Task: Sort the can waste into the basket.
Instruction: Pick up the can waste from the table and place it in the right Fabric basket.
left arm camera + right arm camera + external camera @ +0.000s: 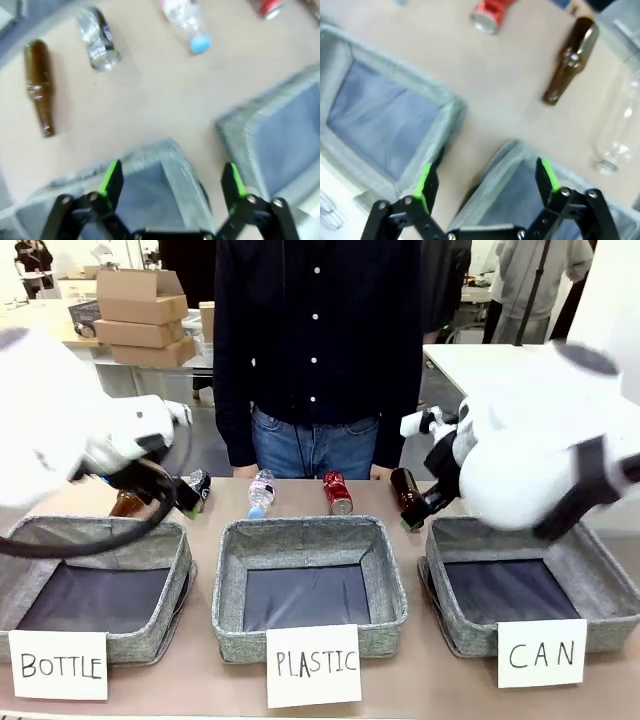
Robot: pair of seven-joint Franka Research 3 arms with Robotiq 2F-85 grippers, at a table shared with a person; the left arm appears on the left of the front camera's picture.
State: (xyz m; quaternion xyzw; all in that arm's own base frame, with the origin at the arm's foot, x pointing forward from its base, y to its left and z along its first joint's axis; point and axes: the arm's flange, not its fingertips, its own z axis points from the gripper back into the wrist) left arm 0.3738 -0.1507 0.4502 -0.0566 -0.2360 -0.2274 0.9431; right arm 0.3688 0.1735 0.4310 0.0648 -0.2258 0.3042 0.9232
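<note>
The white left arm (60, 430) comes in from the left side and bends downward. Its black left pincer (185, 498) points down and inward, with the green-padded fingers (111, 180) spread wide and nothing between them. The white right arm (540, 450) mirrors it from the right side, with its black right pincer (412, 518) tilted down and inward, the jaws likewise wide apart and empty.
</note>
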